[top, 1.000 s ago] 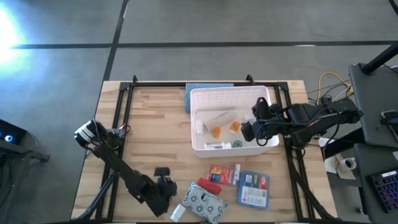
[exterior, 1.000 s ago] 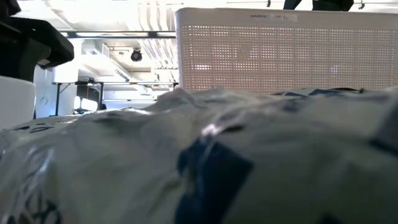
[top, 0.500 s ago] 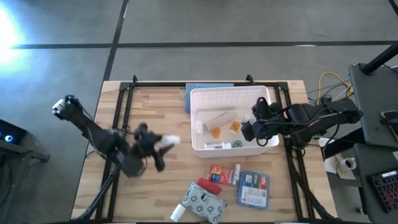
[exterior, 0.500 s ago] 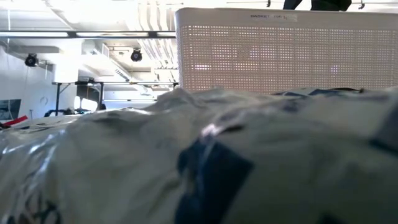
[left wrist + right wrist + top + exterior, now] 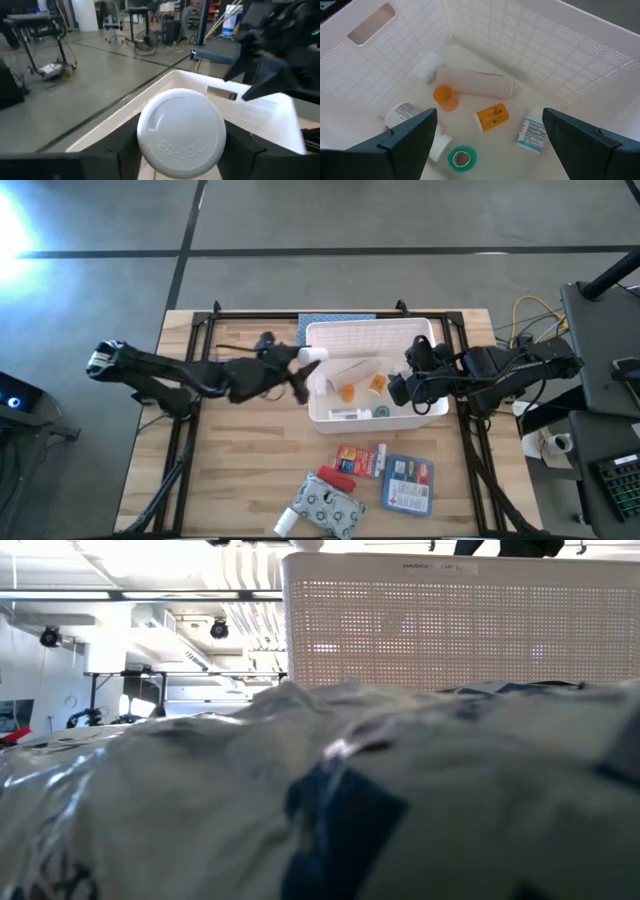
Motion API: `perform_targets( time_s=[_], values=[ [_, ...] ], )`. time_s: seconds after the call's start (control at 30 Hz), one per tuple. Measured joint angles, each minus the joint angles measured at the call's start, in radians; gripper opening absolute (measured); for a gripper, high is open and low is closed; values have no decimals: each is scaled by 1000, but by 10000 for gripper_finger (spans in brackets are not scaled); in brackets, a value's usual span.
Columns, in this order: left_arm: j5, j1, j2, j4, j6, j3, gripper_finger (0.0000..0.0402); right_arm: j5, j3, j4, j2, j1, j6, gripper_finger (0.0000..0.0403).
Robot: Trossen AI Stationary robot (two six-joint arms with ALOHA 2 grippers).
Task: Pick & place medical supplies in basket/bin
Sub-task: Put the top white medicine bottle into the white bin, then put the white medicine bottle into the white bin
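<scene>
At bin (image 5: 432, 416) rim: carrying white pill bottle (image 5: 181, 132) across.
Left gripper (image 5: 303, 370): clamping bottle, partly spread.
Next: releasing over bin.

My left gripper (image 5: 300, 370) has swung away from the near table edge, where a second ago it sat beside the grey patterned pouch (image 5: 320, 509), and has crossed the table to the left wall of the white bin (image 5: 370, 330). It has carried a white pill bottle (image 5: 181, 133) along, which now sits between my fingers (image 5: 112, 152) over that wall's rim. My fingers have been easing apart during this move. In the low view my arm has gone from beside the bin.
</scene>
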Motion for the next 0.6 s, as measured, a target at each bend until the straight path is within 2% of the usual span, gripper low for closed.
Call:
perform_targets(
  time_s=[0.2,0.3,0.37,0.43,0.6],
  values=[
    [34,32,88,0,13,72,278,-25,0,-2,-4,10,6,352],
    [40,4,81,-91,69,125,299,-29,0,-18,-4,17,14,352],
    [61,-31,62,-213,77,176,302,-29,0,-31,-4,18,27,352],
    [88,-78,44,-394,21,236,303,-29,0,-35,-4,18,27,352],
    [145,-207,41,-836,-342,376,304,0,0,-39,-3,17,27,352]
  ],
)
